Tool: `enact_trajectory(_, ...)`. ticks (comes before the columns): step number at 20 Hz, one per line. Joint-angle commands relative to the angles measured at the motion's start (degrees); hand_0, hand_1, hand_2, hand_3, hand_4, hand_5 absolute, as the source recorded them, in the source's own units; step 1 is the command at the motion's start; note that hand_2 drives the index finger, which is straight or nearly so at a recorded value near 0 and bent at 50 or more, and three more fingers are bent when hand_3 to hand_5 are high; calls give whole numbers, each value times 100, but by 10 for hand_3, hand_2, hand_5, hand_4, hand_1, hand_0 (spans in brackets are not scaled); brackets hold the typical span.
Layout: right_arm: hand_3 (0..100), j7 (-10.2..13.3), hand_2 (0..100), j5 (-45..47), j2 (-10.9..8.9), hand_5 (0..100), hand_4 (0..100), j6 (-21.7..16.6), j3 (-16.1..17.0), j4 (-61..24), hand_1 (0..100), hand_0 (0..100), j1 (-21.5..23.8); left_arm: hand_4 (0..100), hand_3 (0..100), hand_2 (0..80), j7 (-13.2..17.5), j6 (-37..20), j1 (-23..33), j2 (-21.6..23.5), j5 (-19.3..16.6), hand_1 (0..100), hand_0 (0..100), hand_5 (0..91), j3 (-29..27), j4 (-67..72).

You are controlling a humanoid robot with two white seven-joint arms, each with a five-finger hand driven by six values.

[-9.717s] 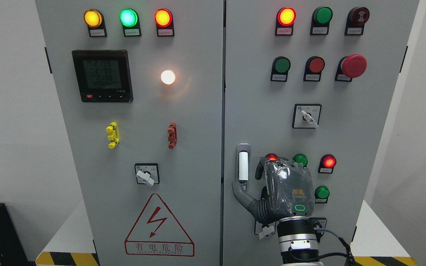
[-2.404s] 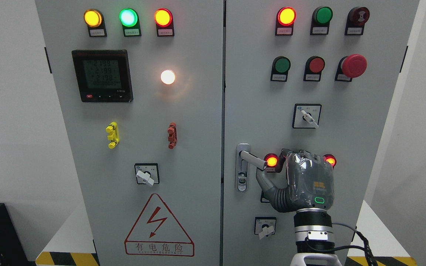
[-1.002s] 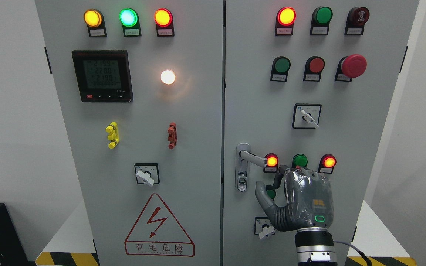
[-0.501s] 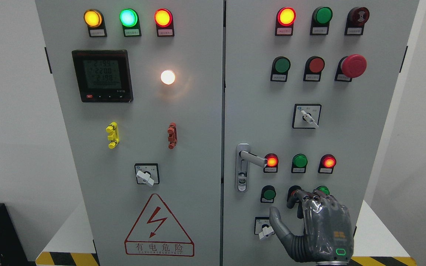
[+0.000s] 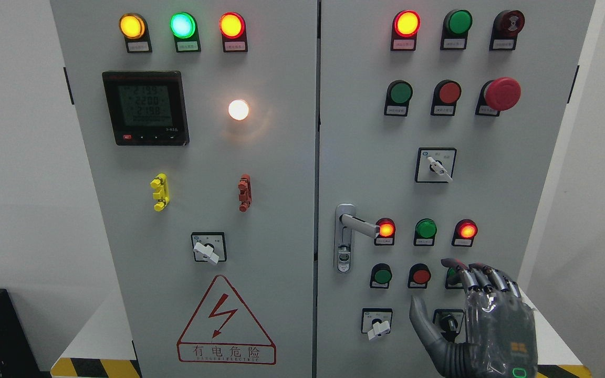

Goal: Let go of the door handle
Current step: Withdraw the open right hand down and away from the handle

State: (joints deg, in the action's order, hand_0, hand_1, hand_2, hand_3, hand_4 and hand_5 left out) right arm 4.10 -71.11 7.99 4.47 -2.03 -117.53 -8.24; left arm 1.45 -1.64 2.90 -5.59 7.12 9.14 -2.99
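Right hand is seen at the lower right of the head view, arm entering from the bottom edge; fingers extended and relaxed, thumb splayed to the picture's left, nothing gripped. The hand is clear of the door handle, well below and to the right of it. Handle is located on the right cabinet door, near the door's left edge, at mid-height; the lever is turned out to point right and slightly down from its silver backplate, tip ending just beside a lit red lamp. A keyhole is seen low on the backplate. In the same row a green button and a second lit red lamp are noted. One row down: a green button and a red button; a third button is partly hidden behind the fingertips. A small rotary switch is mounted left of the thumb; another switch is partly covered by the palm. Higher on the door a selector switch and a red mushroom stop button are present. Left door carries a digital meter, a lit white lamp and a red lightning hazard triangle. No left hand is in view.
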Motion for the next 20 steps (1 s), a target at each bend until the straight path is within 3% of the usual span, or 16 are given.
enact_trajectory(1,0,12,0,361,-17,0,0,-78,256,-218,204,355,-28,3,105,43,5,5,0,-3,0,0,0,0,0,0)
enact_trajectory(13,0,21,0,449,0,0,0,-78,458,-218,191,363,-476,3,105,43,4,5,0,-3,0,0,0,0,0,0)
enact_trajectory(20,0,21,0,449,0,0,0,-78,458,-218,196,374,-485,2,105,43,5,5,0,5,0,0,0,0,0,0)
